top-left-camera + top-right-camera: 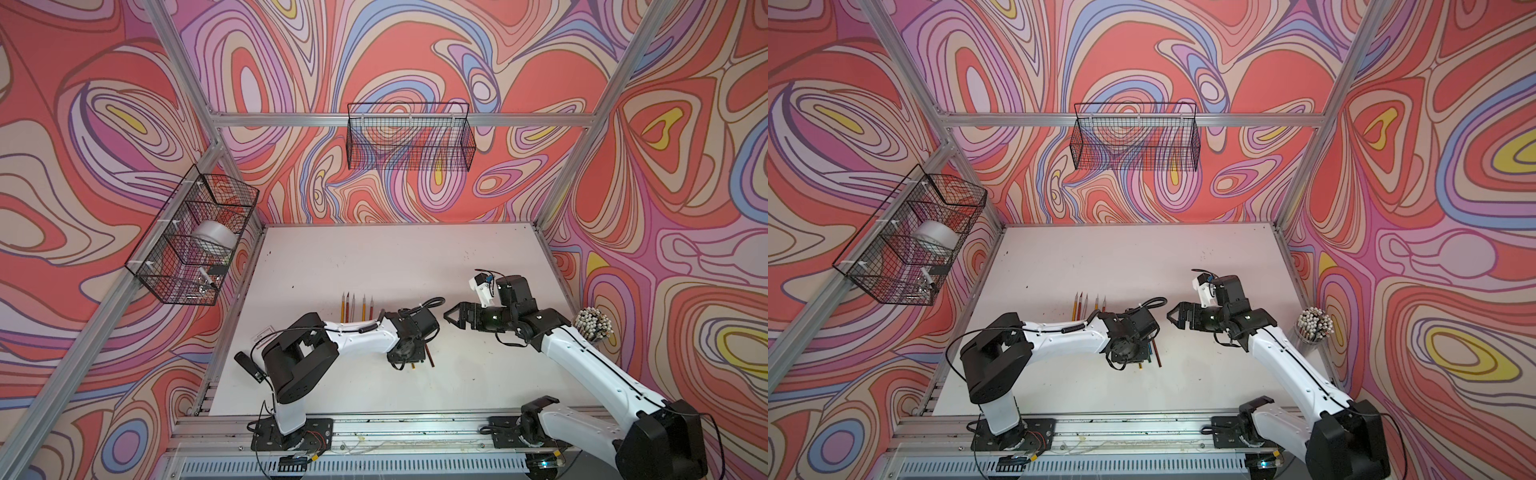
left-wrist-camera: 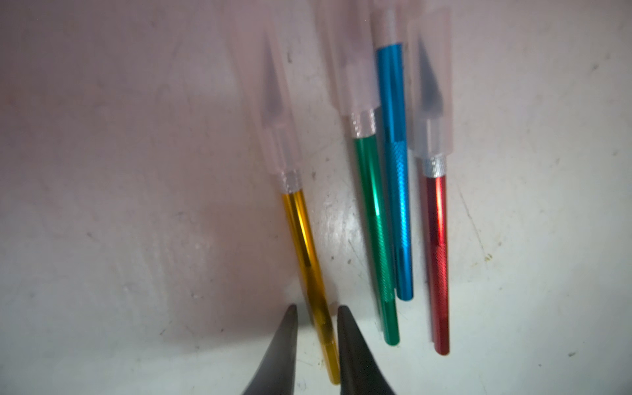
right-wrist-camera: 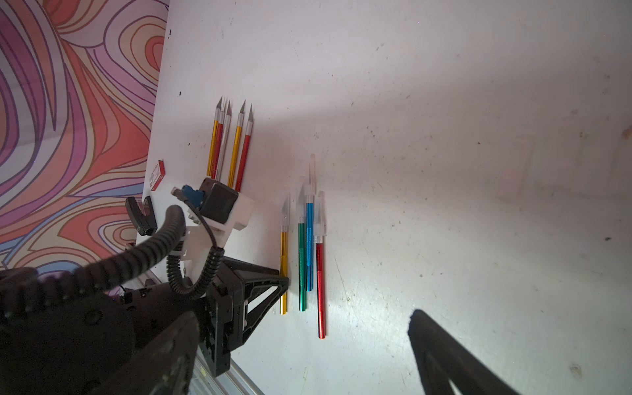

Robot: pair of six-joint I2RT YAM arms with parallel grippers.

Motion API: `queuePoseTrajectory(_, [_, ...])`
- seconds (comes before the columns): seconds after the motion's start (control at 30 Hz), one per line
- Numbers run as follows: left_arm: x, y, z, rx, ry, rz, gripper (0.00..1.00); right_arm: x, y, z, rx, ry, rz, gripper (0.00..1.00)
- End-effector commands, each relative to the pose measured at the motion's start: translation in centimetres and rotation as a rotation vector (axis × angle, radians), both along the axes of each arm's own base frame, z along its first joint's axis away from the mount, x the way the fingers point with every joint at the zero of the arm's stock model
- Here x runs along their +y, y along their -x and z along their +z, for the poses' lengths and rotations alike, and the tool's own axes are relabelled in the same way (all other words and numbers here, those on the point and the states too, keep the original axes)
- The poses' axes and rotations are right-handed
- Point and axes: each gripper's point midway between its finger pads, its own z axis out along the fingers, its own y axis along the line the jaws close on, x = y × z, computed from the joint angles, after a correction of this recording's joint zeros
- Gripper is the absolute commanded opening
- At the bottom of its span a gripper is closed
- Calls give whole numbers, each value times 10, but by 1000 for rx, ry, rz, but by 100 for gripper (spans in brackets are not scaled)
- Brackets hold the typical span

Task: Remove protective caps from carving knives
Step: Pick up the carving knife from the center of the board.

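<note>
Four carving knives with protective caps on lie side by side under my left wrist: gold (image 2: pixel 304 253), green (image 2: pixel 374 225), blue (image 2: pixel 396 171) and red (image 2: pixel 437 246). Each translucent cap, like the gold one's (image 2: pixel 277 113) and the red one's (image 2: pixel 432 102), covers a blade. My left gripper (image 2: pixel 316 309) points down at the gold handle's rear end, its jaws narrowly apart on either side of it. Neither finger touches the handle and a small gap shows at each. Several uncapped knives (image 1: pixel 357 307) lie in a row farther back. My right gripper (image 1: pixel 451 318) hovers open and holds nothing.
A clear cup of white-tipped sticks (image 1: pixel 592 326) stands at the table's right edge. A wire basket (image 1: pixel 195 237) with a tape roll hangs on the left wall, and another basket (image 1: pixel 409 137) hangs on the back rail. A small red box (image 3: pixel 158 174) lies by the left edge.
</note>
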Motion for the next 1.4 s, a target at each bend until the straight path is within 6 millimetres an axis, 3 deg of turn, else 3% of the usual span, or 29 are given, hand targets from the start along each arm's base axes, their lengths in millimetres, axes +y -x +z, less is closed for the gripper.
queuePoseTrajectory(0.0, [16, 6, -8, 18, -110, -30, 24, -2, 0, 1, -14, 7, -3, 97])
queuePoseTrajectory(0.5, [34, 16, -19, 81, -215, -104, 18, -2, -2, 0, -3, 13, -3, 97])
queuePoseTrajectory(0.87, [41, 14, -26, 101, -232, -107, 19, -1, -2, -1, 2, 11, -4, 97])
queuePoseTrajectory(1.37, [30, 6, -16, 43, -153, -142, 10, -2, 0, 0, -6, -18, -28, 96])
